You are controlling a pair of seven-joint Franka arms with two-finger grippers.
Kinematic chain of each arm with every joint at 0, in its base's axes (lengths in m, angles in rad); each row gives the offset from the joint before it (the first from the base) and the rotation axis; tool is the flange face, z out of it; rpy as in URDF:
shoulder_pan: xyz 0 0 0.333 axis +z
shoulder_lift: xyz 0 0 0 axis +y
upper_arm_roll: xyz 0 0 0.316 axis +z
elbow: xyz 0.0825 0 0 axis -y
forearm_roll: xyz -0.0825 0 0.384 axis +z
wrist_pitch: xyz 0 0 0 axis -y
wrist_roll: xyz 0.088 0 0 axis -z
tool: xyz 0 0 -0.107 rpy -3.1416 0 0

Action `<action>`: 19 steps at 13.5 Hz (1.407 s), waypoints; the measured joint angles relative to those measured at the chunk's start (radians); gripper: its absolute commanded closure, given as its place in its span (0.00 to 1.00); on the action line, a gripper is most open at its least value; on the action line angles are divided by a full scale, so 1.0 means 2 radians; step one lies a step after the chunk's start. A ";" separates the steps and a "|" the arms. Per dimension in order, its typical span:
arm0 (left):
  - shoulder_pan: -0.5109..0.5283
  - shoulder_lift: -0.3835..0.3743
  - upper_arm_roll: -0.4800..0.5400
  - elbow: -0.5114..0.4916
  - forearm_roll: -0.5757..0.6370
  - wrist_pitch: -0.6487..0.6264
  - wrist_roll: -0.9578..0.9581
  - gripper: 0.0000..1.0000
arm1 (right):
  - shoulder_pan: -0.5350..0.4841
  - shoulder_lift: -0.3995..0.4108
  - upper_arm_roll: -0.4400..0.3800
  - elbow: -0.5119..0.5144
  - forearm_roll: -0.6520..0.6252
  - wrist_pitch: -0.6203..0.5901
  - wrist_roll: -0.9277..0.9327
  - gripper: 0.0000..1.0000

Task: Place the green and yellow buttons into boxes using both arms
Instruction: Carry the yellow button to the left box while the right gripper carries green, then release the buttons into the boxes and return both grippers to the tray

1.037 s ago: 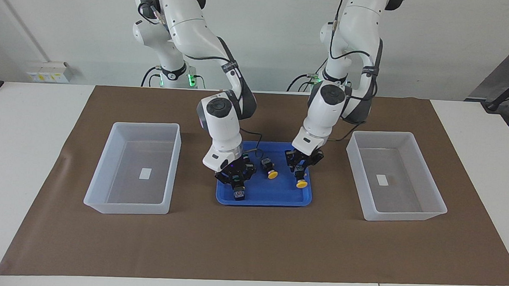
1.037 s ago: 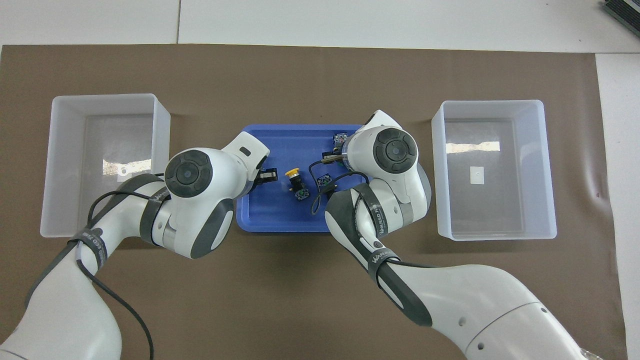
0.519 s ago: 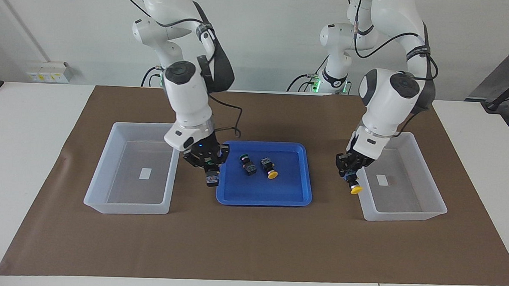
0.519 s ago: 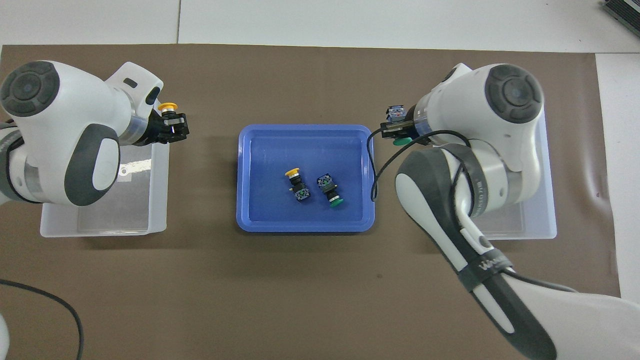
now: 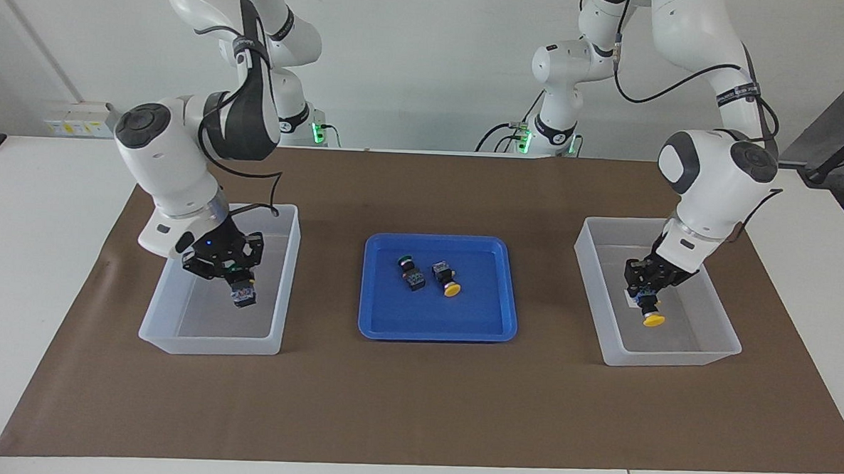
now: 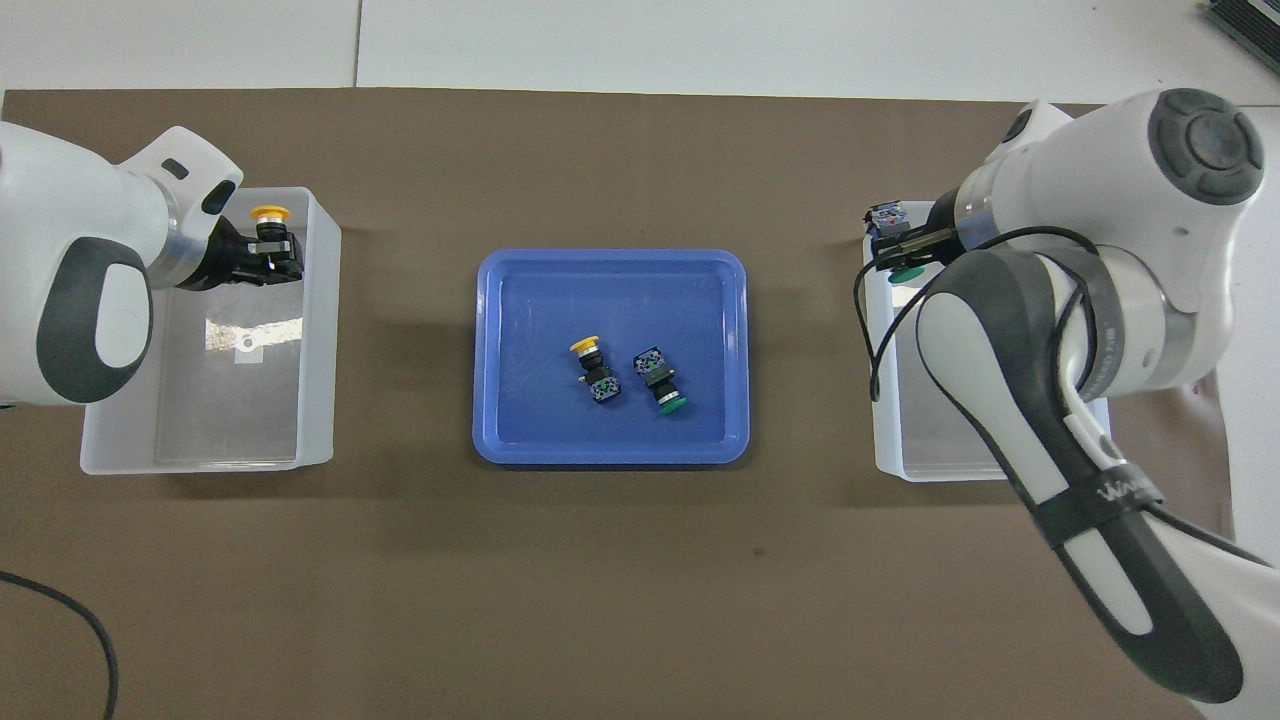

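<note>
Taking the blue tray [image 5: 438, 330] as the landmark and reading the facing view left to right: the right gripper [image 5: 229, 273] hangs above the clear box [image 5: 211, 342] toward the right arm's end from the tray, clamped on a green button [image 5: 243, 295], cap probably turned away. On the tray lie a second green button [image 5: 410, 272] and a yellow button [image 5: 447, 280], side by side. Toward the left arm's end, the left gripper [image 5: 646, 295] grips another yellow button [image 5: 651, 318], cap down, inside the other box [image 5: 673, 356]. Each should lower close to the floor before opening, so the buttons don't bounce.
</note>
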 measured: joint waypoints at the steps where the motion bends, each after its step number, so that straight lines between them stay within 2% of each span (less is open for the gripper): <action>1: 0.000 0.000 -0.001 -0.024 0.000 0.028 0.002 0.88 | -0.011 0.000 0.000 -0.016 0.000 0.019 -0.042 1.00; 2: 0.000 0.000 -0.002 -0.046 0.000 0.052 0.002 0.86 | -0.019 0.001 0.000 -0.034 0.000 0.046 -0.081 1.00; 3: 0.000 0.000 -0.004 -0.062 0.000 0.067 0.002 0.66 | -0.026 0.002 0.000 -0.054 0.000 0.077 -0.113 1.00; 4: 0.000 0.000 -0.004 -0.068 0.000 0.073 0.002 0.24 | -0.028 0.004 0.000 -0.070 0.000 0.100 -0.129 0.97; 5: 0.000 0.000 -0.004 -0.070 0.000 0.075 0.002 0.00 | -0.028 0.007 0.000 -0.085 0.000 0.120 -0.137 0.74; 7: 0.000 -0.003 -0.004 -0.069 0.000 0.079 0.002 0.00 | -0.027 0.013 0.002 -0.106 0.000 0.148 -0.148 0.40; 8: 0.000 -0.004 -0.003 -0.067 0.000 0.079 0.002 0.00 | -0.027 0.016 0.003 -0.115 0.000 0.162 -0.154 0.18; 9: 0.000 -0.005 -0.003 -0.062 0.000 0.079 0.002 0.00 | -0.027 0.017 0.003 -0.123 0.000 0.176 -0.159 0.00; 11: 0.000 -0.005 -0.003 -0.040 0.000 0.060 0.002 0.00 | -0.027 0.017 0.003 -0.133 0.000 0.190 -0.161 0.00; 14: -0.009 -0.005 -0.009 0.032 -0.001 -0.029 -0.029 0.00 | -0.026 0.012 0.004 -0.128 0.001 0.185 -0.161 0.00; 16: -0.042 -0.005 -0.011 0.057 -0.001 -0.051 -0.095 0.00 | -0.025 -0.002 0.010 -0.104 0.002 0.141 -0.150 0.00; 19: -0.124 -0.001 -0.014 0.058 -0.001 -0.038 -0.247 0.00 | -0.002 -0.022 0.017 -0.055 0.002 0.066 -0.073 0.00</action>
